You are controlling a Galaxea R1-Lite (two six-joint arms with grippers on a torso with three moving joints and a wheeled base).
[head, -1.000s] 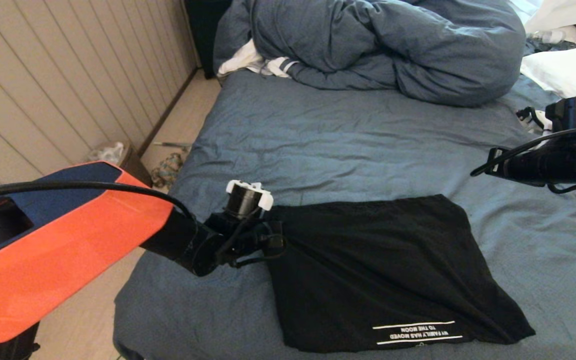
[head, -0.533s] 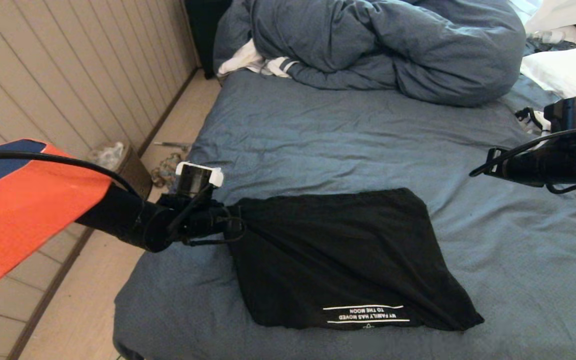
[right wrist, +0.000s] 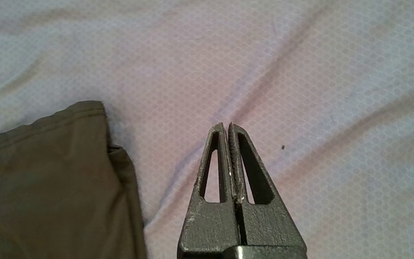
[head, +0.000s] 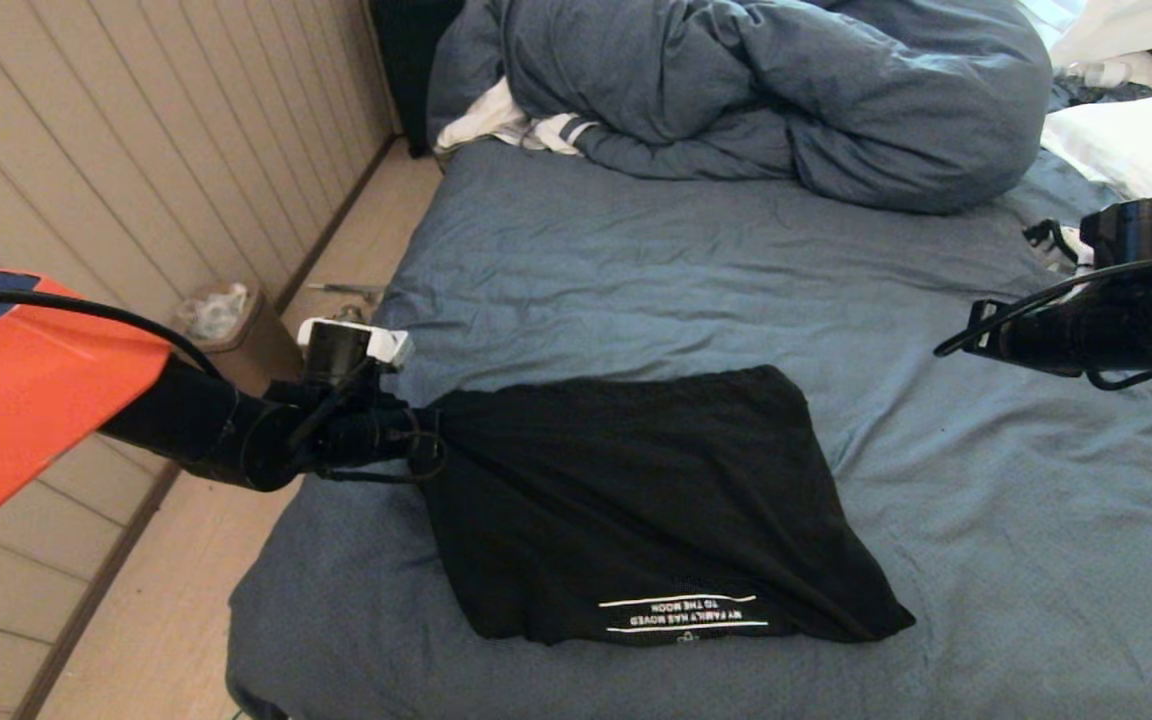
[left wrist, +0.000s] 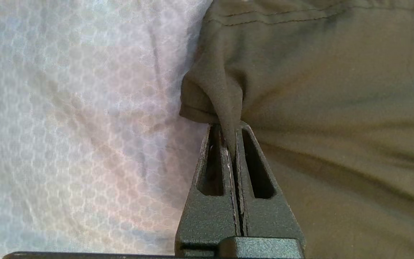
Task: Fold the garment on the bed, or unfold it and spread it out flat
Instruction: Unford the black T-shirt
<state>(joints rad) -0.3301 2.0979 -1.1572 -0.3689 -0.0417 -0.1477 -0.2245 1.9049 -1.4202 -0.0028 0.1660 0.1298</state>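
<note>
Two grippers over the bed (head: 636, 260); left gripper (left wrist: 233, 126) clamped tight on a pinched corner of the black T-shirt (head: 636, 500), shirt lying folded near the bed's front-left edge; right gripper (right wrist: 227, 126) closed, empty, above bare sheet.

A bedroom in a home. Marked as such by the bed (head: 636, 260), wide and covered with a wrinkled blue-grey sheet. At the head of the bed, a bunched blue-grey duvet (head: 756, 90) and white pillows (head: 1136, 140). Left of the bed, pale wood-look flooring (head: 186, 600), a panelled wall (head: 136, 150), and a small waste bin (head: 226, 320) with a liner against that wall.
</note>
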